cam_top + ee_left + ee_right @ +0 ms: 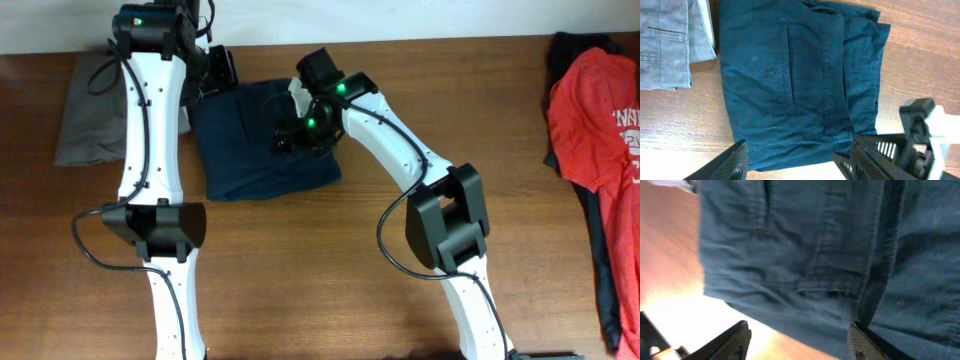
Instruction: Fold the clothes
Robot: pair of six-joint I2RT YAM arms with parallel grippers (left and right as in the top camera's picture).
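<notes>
The left pincer (797, 150) stands with its jaws wide apart and nothing between them. Its fingers (735, 162) hang above one edge of the navy garment (790, 75) without gripping it. The right pincer (799, 330) is likewise spread wide and empty. It is poised close over a seamed edge of the same garment, where the cloth gives way to bare wood.

The navy garment lies flat on the surface (350, 270), folded into a rough rectangle with a slit pocket uppermost. It sits toward the far side, left of centre. Close on its left is the grey-khaki garment (90, 110), also folded, with a narrow strip of wood between the two; the left arm partly hides it from above. The red T-shirt (600, 110), lettered in white, lies at the far right edge over a dark cloth (600, 260), well apart from the others.

The surface is brown wood grain, with glare on it in the right wrist view. A pale wall (400, 15) runs along its far edge.

The left arm (150, 150) runs from the near edge straight to the far edge, its wrist turned right toward the garment's far left corner. The right arm (400, 150) rises from the near edge, bends at the elbow (445, 215) and reaches diagonally left over the garment. A black cable (85, 235) loops beside the left arm.
</notes>
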